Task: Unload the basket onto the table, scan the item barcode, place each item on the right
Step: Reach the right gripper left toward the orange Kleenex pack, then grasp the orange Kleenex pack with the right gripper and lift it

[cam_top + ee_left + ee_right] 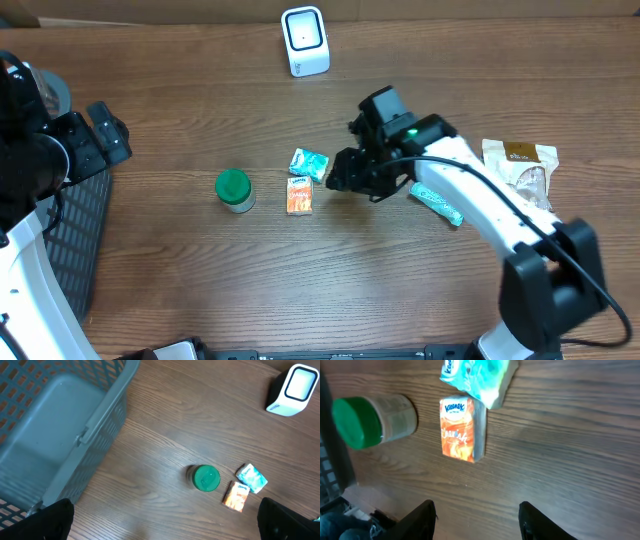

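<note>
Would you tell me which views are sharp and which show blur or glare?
Overhead: evenly lit and crisp, except for the blurred right arm. Left wrist: the basket looks soft and the scanner glares white. Right wrist: the orange pack is sharp enough to read, while the fingers at the bottom are blurred.

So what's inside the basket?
Just the basket's bare bottom shows in the left wrist view, with nothing lying on it. Its far ends run off the picture, so those parts cannot be seen.
</note>
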Robot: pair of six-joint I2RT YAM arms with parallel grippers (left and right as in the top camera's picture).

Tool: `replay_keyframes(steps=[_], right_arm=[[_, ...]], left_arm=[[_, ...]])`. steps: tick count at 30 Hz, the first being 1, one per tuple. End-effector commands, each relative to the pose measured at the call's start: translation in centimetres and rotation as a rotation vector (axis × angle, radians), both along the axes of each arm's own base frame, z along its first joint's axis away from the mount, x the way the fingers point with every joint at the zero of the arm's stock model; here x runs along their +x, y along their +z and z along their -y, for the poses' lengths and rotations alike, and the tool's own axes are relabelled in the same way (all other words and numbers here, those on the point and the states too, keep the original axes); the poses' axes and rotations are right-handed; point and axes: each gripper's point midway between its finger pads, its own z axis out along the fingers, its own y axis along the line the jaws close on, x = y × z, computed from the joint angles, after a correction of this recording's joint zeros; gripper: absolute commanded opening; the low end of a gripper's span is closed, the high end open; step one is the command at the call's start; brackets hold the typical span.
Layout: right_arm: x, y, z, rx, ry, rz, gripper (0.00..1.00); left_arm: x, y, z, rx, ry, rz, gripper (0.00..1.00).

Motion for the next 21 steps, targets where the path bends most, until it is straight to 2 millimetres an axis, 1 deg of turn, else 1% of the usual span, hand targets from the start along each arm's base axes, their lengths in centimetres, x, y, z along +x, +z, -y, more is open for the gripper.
replay_keyframes(steps=[1,5,7,9,10,13,18,21], right_arm=[[-0.3,-1.3,-1.5,0.004,0.000,-0.025,0.54],[0.2,-2.6,-3.1,0.020,-0.014,-0.024,0.53],[0.3,-3.6,-4.1,0.023,-0.028,-0.038,0.50],[0.1,-4.5,-4.5,0.016,-0.035,-0.059,0.46],[-0.1,-5.4,-4.7,0.000,-0.048,-0.077,0.42],[-0.4,-6.6,-5.2,-0.011,-0.046,-0.097,0.38],[-1.1,-7.8,-6.2,-0.026,-0.022,-0.098,0.36],[-1.3,-8.1,-6.2,-0.051,-0.039,-0.100,0.36]], left_arm=[[-0.1,0.3,0.0,0.009,-0.015,0.008,1.00],[-0.1,0.3,0.0,0.009,-0.015,0.008,1.00],[-0.1,0.3,0.0,0.009,-0.014,0.008,1.00],[-0.1,0.3,0.0,0.009,-0.015,0.008,1.00],[-0.1,0.3,0.0,0.009,-0.015,0.008,1.00],[-0.1,0.3,0.0,0.009,-0.015,0.008,1.00],[-0.1,0.3,0.0,0.009,-0.015,0.008,1.00],[-0.1,0.3,0.0,0.009,-0.015,0.008,1.00]])
